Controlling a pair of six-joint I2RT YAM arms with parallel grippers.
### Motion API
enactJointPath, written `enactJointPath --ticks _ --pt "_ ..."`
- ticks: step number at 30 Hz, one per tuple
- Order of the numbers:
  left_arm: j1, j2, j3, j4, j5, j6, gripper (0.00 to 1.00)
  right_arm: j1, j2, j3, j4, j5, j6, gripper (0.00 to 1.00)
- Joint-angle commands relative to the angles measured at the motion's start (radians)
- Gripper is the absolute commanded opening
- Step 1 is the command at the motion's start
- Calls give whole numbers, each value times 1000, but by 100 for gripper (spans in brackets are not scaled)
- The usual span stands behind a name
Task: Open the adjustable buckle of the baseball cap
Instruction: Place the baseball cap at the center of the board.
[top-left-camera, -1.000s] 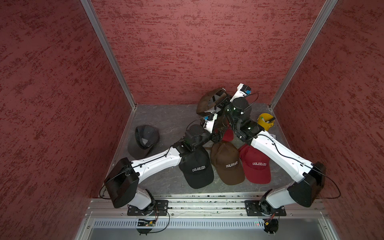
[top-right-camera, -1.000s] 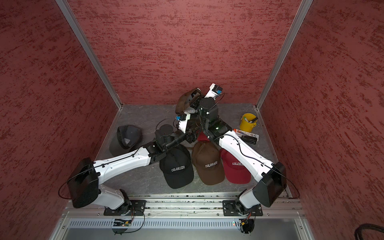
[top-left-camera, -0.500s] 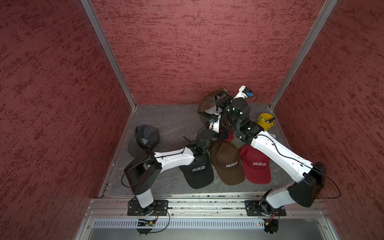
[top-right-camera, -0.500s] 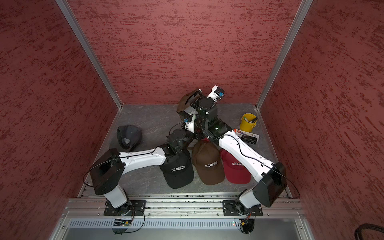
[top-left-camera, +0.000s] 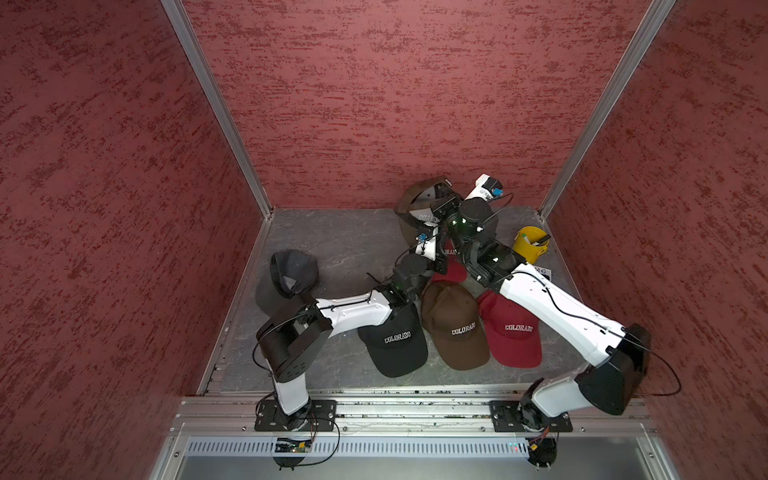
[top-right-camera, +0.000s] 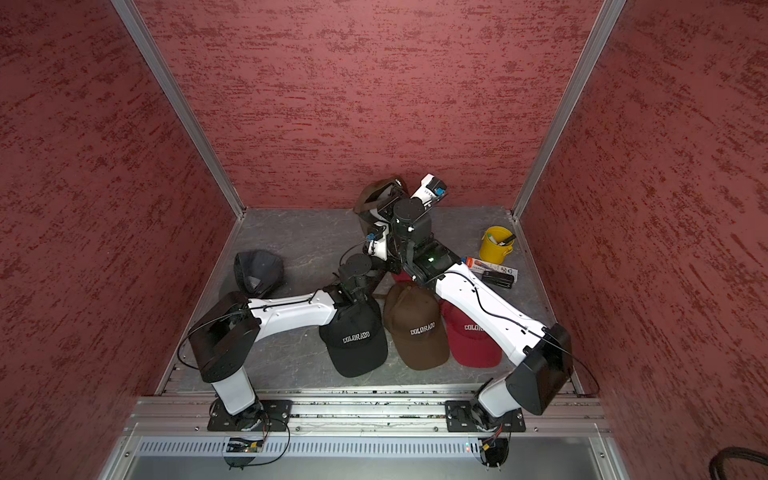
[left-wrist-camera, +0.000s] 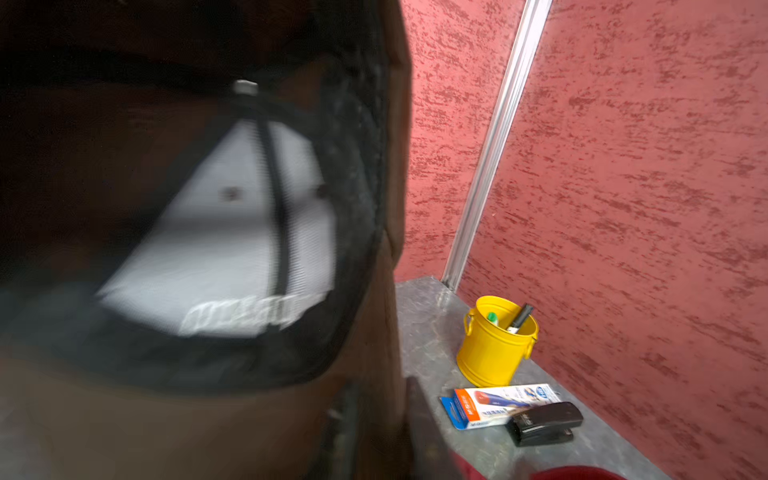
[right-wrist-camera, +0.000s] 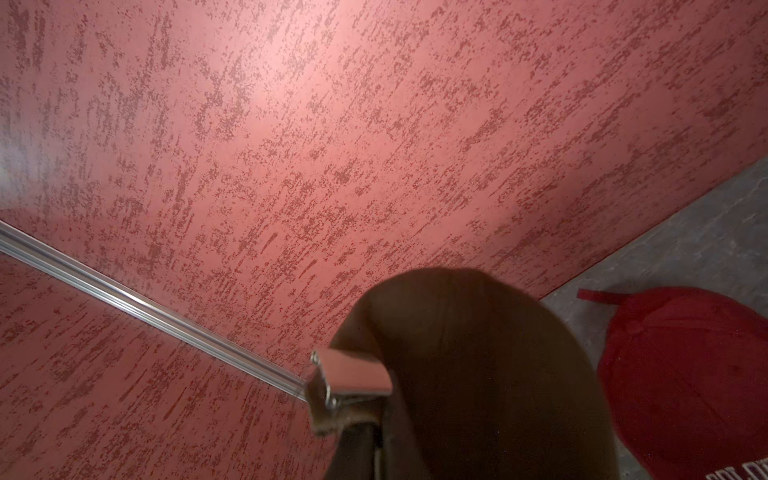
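Left pincer (left-wrist-camera: 380, 428) has been swung in to the brown fabric baseball cap (top-left-camera: 417, 199), grip untellable (blur); cap held aloft near the back wall by fully closed right pincer (top-left-camera: 444, 199), silver metal buckle (right-wrist-camera: 349, 380) apparently unopened, now reachable.

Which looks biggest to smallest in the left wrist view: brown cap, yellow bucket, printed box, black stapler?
1. brown cap, though nearest the camera.
2. yellow bucket.
3. printed box and black stapler: near alike, box partly covered.
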Motion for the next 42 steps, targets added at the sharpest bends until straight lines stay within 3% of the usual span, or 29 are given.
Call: enactJointPath --ticks 1,7,14,19,25,32,42 --pt "4 -24 -22 10 14 38 3 6 -26 -21 29 5 3 0" --pt "19 -90 -72 -26 97 66 0 6 -21 -42 44 -7 1 0" --pt "91 -194 -135 -141 256 -28 0 4 -32 -104 125 -29 -82 2" --pt "151 -259 -122 -333 385 -65 0 3 -32 -141 195 -99 -211 24" --pt "297 -314 -166 -373 628 -203 0 3 -76 -167 245 -159 -355 48" --pt "464 -219 -121 -385 930 -365 0 2 -90 -188 284 -330 -495 57" --pt "590 -6 -111 -112 1150 -588 0 2 -157 -287 274 -295 -513 59"
